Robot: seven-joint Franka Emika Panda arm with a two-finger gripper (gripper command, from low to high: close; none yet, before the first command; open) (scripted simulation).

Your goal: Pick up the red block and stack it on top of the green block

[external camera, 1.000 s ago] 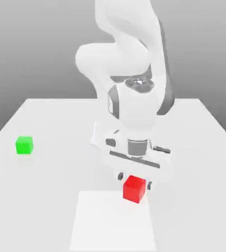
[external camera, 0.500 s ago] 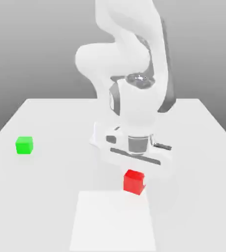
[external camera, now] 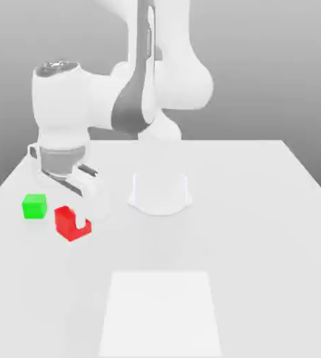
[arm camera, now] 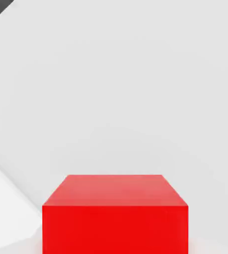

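The red block (external camera: 68,222) sits between the fingers of my gripper (external camera: 74,222), which is shut on it. A white fingertip (external camera: 84,224) covers part of the block's right side. The hand view has the red block (arm camera: 114,213) close up, with the pale table behind it. The green block (external camera: 34,206) rests on the table at the exterior view's left. The red block is just to its right and a little nearer the front, apart from it. I cannot tell how high the red block is above the table.
The arm's round white base (external camera: 160,193) stands mid-table, to the right of the gripper. A lighter square patch (external camera: 160,314) marks the table's front middle. The white table (external camera: 261,231) runs out to the exterior view's right.
The gripper shut on the red block near the front middle, then the arm swung to the exterior view's left, carrying the block next to the green block. The green block stayed put.
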